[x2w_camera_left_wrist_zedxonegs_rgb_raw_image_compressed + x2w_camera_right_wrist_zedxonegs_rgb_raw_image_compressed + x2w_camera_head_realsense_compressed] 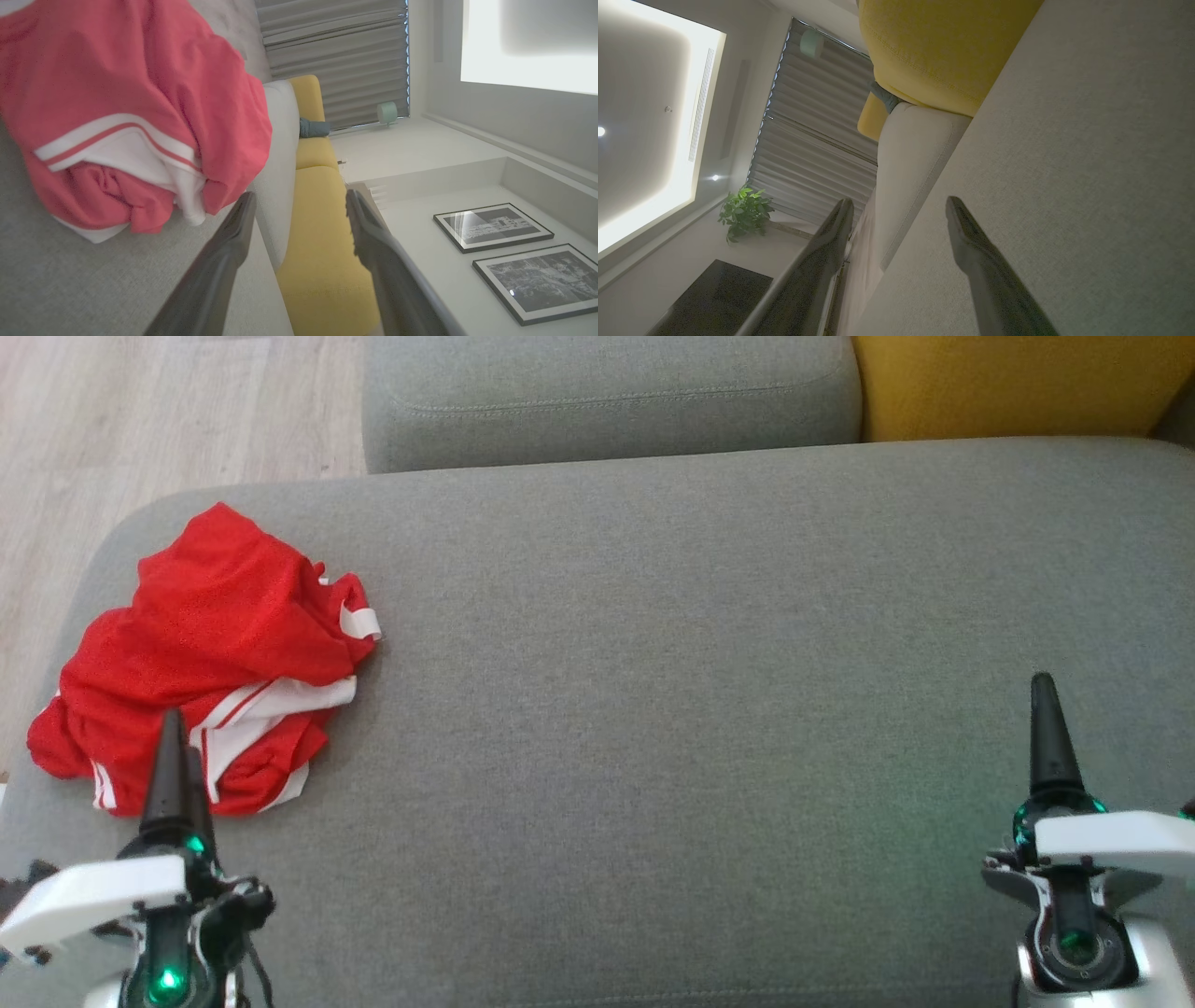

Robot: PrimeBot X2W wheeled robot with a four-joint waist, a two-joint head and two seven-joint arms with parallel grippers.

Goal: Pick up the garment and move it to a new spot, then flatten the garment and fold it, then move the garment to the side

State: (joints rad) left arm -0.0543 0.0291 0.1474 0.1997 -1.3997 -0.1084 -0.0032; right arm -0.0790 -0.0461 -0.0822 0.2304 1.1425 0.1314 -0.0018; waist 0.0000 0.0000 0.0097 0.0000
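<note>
The garment (215, 644) is a crumpled heap of bright red mesh with white stripes, lying near the left end of the grey seat cushion (653, 709). My left gripper (179, 733) stands at the heap's near edge, turned on its side, with its fingertips over the red cloth in the head view. In the left wrist view the garment (117, 79) lies up and to the left of the left gripper (300, 196), whose jaws are open with nothing between them. My right gripper (1044, 691) hovers far off at the lower right, open and empty (900, 201).
A grey back cushion (607, 401) and a yellow cushion (1018, 383) stand behind the seat. Wooden floor (140, 420) lies past the seat's left edge, close to the garment. Wide bare grey fabric stretches between the two grippers.
</note>
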